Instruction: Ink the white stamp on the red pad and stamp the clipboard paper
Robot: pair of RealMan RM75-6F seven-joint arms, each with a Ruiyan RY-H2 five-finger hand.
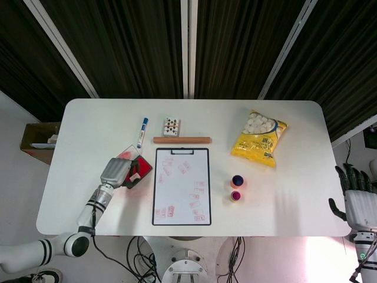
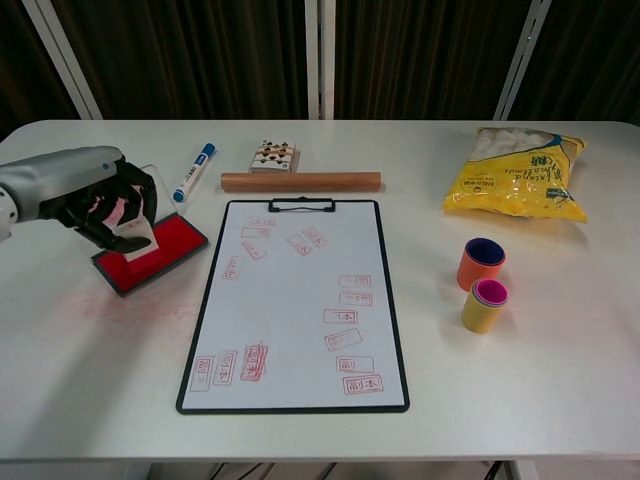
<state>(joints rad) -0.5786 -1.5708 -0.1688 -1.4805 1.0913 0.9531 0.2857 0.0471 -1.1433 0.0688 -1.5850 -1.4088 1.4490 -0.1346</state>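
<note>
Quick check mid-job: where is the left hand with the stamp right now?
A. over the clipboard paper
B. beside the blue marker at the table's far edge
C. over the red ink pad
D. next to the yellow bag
C: the left hand holds the stamp right over the red ink pad, left of the clipboard.

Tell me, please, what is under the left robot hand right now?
The left robot hand holds the white stamp over the red pad. The pad's left part and its clear lid are covered, and whether the stamp face touches the ink cannot be seen.
</note>
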